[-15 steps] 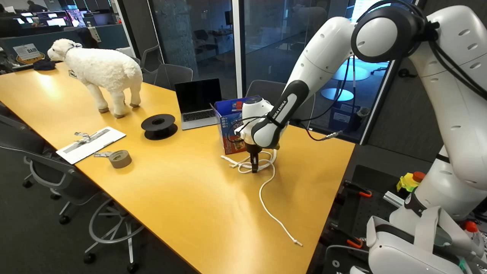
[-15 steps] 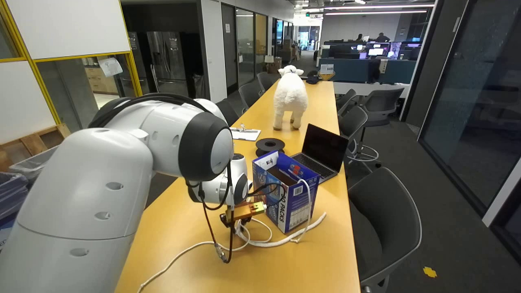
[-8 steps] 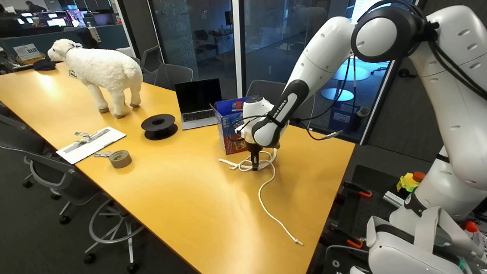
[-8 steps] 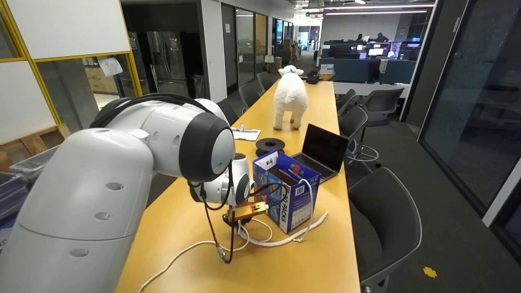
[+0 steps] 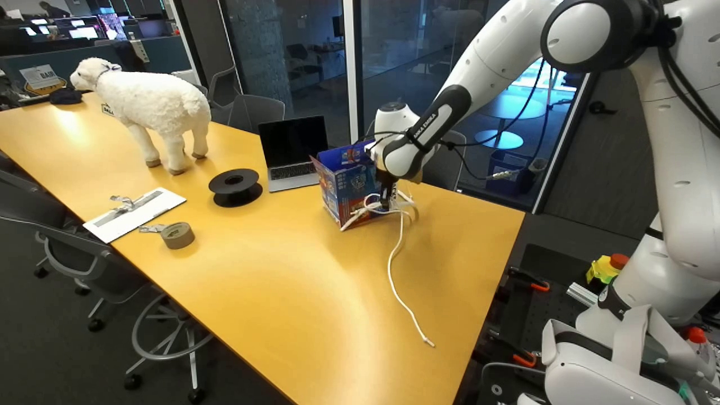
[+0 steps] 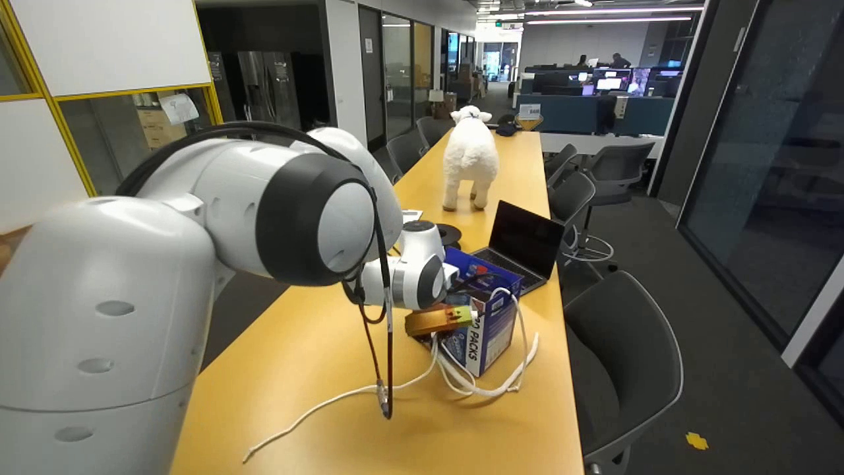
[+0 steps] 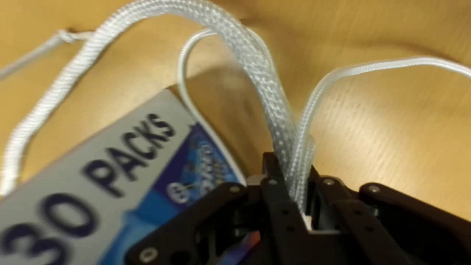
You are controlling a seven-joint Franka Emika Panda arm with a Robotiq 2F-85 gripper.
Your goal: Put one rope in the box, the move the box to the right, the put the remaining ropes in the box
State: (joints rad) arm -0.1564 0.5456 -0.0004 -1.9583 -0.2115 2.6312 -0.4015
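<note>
The blue printed box [image 5: 340, 197] stands on the table with its flaps up; in the wrist view its "30 PACKS" side [image 7: 121, 158] lies to the left. My gripper [image 7: 292, 165] is shut on a bundle of white ropes [image 7: 261, 84], one thick and some thinner strands, pinched between its fingers. In an exterior view the gripper [image 5: 386, 203] hangs right beside the box, low over the table. A thin rope [image 5: 394, 270] trails from it across the table. Another rope [image 6: 521, 323] drapes over the box's rim and down outside; what lies inside the box is hidden.
An open laptop [image 5: 295, 149] stands behind the box, near a flat black disc [image 5: 234, 185]. Farther along are a tape roll [image 5: 178, 235], a clipboard [image 5: 135, 214] and a plush sheep [image 5: 149, 109]. The table edge [image 6: 572, 369] runs close past the box.
The gripper has lifted off the table with the ropes and moved over against the box. The trailing rope has been dragged along, and the box has shifted slightly.
</note>
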